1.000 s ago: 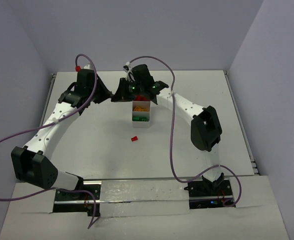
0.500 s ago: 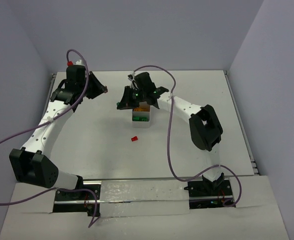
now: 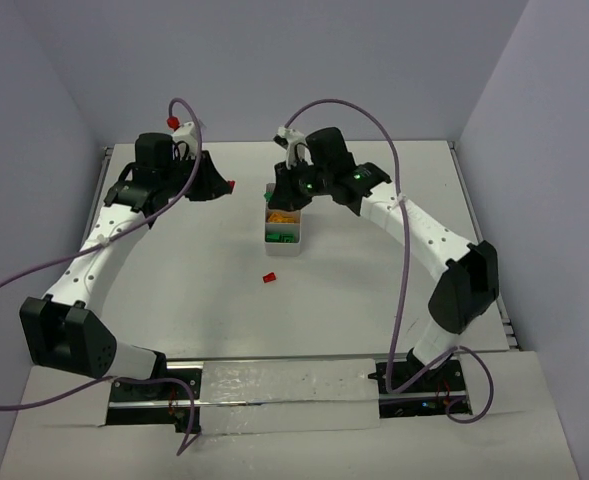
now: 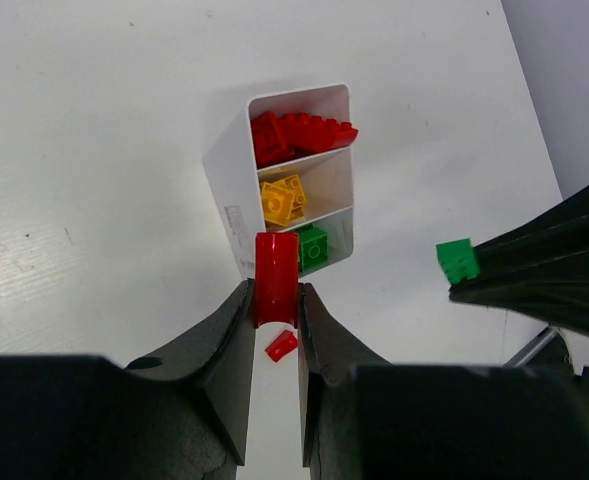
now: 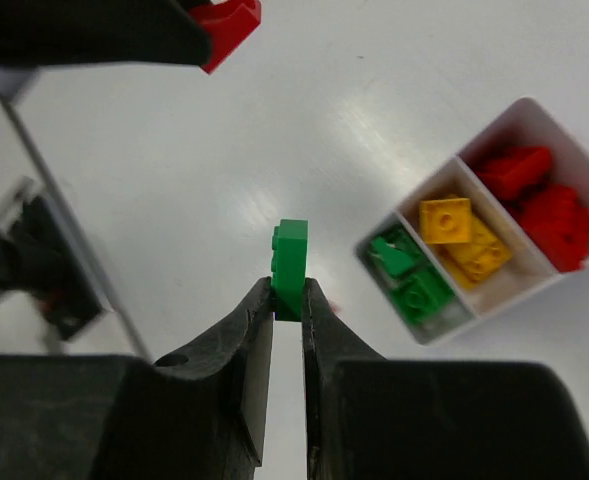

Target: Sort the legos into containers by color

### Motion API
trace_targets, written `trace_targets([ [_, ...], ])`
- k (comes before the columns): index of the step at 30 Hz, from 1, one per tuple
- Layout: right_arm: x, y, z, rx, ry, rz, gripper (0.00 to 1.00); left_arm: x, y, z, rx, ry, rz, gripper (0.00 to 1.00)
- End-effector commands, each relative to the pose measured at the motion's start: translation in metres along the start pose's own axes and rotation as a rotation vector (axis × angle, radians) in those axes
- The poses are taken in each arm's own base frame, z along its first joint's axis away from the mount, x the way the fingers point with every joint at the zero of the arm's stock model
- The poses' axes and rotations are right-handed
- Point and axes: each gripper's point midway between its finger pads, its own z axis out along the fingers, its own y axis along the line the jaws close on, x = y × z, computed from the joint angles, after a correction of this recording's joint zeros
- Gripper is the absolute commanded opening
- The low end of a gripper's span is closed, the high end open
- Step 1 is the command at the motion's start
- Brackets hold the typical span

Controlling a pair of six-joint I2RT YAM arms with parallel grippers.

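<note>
**Two bricks held in the air, one red brick not yet sorted**

The left gripper (image 4: 275, 292) is clamped on a red brick (image 4: 276, 262), which is held upright between the jaws above the table (image 3: 174, 300), beside the tray (image 4: 226, 165). The right gripper (image 5: 287, 292) is clamped on a green brick (image 5: 292, 252), pinched on its flat sides with the studs turned to one side. The two bricks are kept apart from each other, one colour in each arm, so that each can be dropped into its own compartment.

In the tray, red legos (image 4: 299, 132) are gathered in the end compartment farthest from the arm bases, yellow legos (image 4: 279, 198) in the middle, and green legos (image 4: 312, 245) in the nearest end. A loose brick (image 3: 269, 278), also red, is lying on the table near the tray, on the side of the bases.

It is judged that the task is almost finished: the two held bricks are to be released over matching ends, and then the loose brick is to be collected. Care is needed, because both grippers are close together at the tray.
</note>
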Motion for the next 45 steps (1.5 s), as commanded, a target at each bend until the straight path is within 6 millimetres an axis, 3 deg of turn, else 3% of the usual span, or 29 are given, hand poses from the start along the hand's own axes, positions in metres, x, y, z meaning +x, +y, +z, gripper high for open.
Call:
trace_targets([
  [1,0.043,-0.047,-0.029,0.168,0.219,-0.336,0.01,-0.014,-0.019,0.003,0.131,-0.002,0.083,0.0],
  [4,0.069,-0.06,-0.036,0.188,0.298,-0.422,0.02,-0.019,-0.028,0.002,0.179,-0.02,0.093,0.0],
  [9,0.087,-0.078,-0.036,0.214,0.388,-0.529,0.04,-0.023,-0.031,0.004,0.209,-0.008,0.088,0.0],
  [24,0.081,-0.088,-0.005,0.178,0.489,-0.677,0.11,-0.017,-0.022,0.009,0.245,0.021,0.068,0.0],
  [35,0.078,-0.083,0.021,0.157,0.508,-0.725,0.13,-0.022,-0.008,0.002,0.253,0.0,0.014,0.0],
  [45,0.082,-0.085,0.036,0.161,0.519,-0.743,0.31,-0.025,0.0,0.0,0.257,-0.007,-0.009,0.0],
])
